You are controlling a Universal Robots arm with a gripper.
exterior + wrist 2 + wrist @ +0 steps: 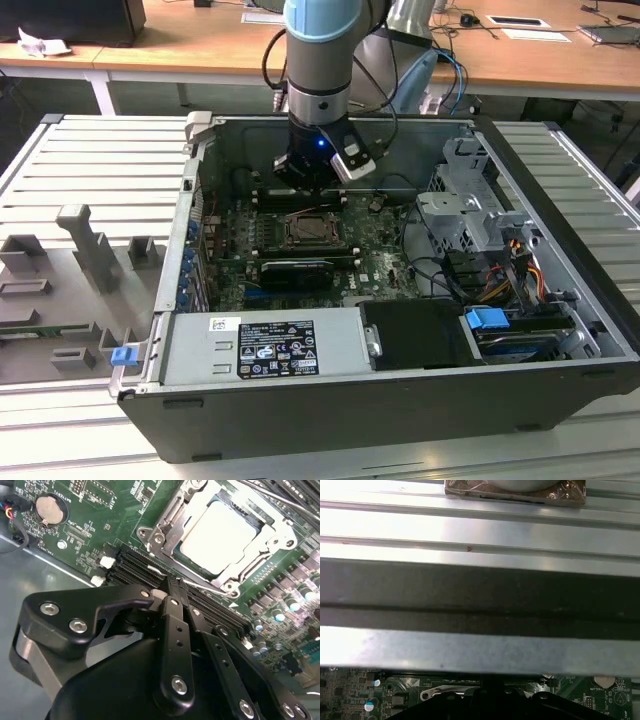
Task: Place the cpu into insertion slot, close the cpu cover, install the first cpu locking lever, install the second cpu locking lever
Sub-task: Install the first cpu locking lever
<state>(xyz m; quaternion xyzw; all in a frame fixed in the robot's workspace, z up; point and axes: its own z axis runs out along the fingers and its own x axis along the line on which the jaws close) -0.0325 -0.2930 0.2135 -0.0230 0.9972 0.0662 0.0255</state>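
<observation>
The cpu (222, 537), a pale silver square, lies flat in the insertion slot (305, 230) on the green motherboard. The cpu cover (169, 527), a silvery frame, lies down around it. A thin metal locking lever (210, 586) runs along the socket's near edge; another lever (280, 500) runs along its far side. My gripper (172, 585) is shut, its black fingertips together just at the socket's near rim beside that lever. I cannot tell whether they touch it. In the exterior view the gripper (312, 192) hangs over the socket's far edge.
Black memory slots (132, 562) lie under the fingertips. A coin battery (50, 509) and capacitors (295, 602) stand on the board. A long black card (295, 272), a drive cage (465, 210) and a power supply (270, 345) surround the socket inside the case (200, 200).
</observation>
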